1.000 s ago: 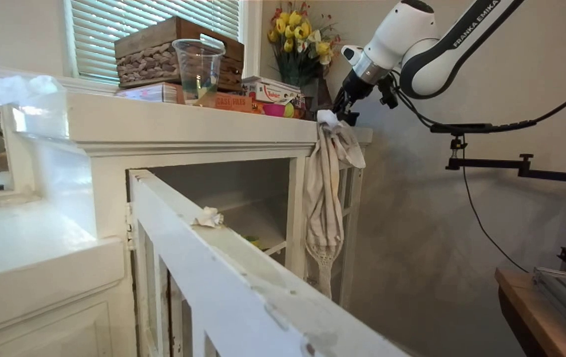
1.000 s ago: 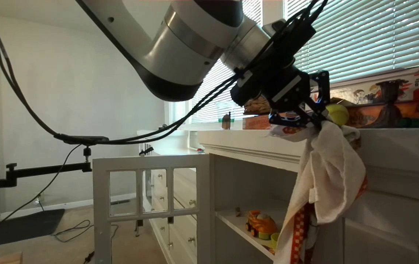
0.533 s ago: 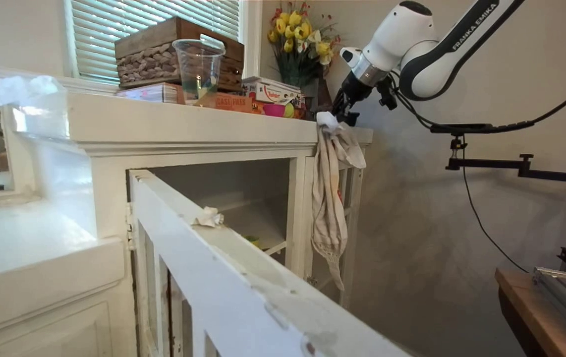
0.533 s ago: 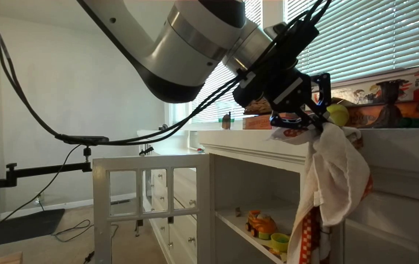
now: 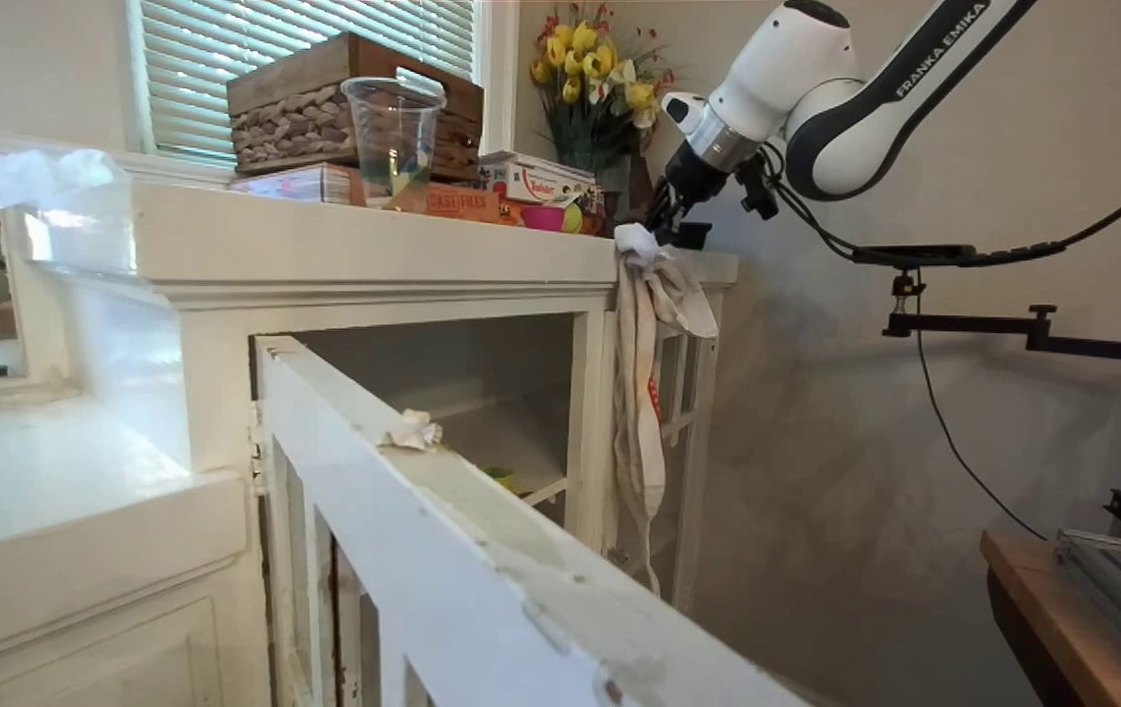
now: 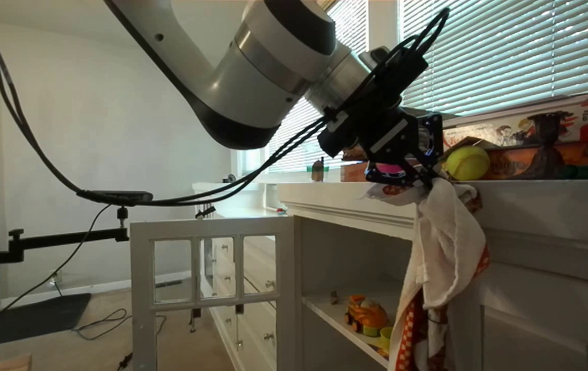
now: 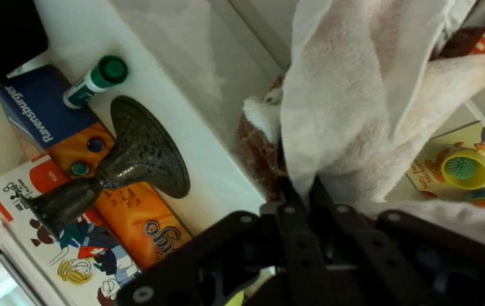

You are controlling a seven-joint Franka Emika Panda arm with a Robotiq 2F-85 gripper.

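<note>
Shifted slightly left since the earlier frame, in both exterior views, along the white cabinet (image 6: 531, 288): arm (image 6: 232, 98), towel (image 6: 443, 247) and hand (image 7: 304, 193), all together. Across the cabinet's top, a white worktop (image 7: 210, 187); toward the left below it, a paned door (image 5: 413, 550) swung open, and inside, a shelf (image 6: 335, 312). Reaches down at a slant with the arm to the worktop's front edge. Lets the pale towel hang in long folds down the cabinet's front, near the right side of the opening, with red-and-white checks low down. Well left on the worktop, a wooden basket (image 5: 295, 118); to the right of the hand, a white game box (image 6: 510, 126) and an orange box (image 6: 510, 162). Clamps the towel's upper end in the hand, pinched together around the cloth. Just in front of the basket, a clear plastic cup (image 5: 394, 147), upright. Near the boxes on the worktop, a dark candlestick (image 7: 119, 170), also upright. On the shelf, an orange toy vehicle (image 6: 366, 314) beside a yellow pot (image 7: 465, 183). Just right of the hand, a yellow-green ball (image 6: 468, 163); farther right, past the candlestick, a marker (image 7: 96, 80) with a green cap.
</note>
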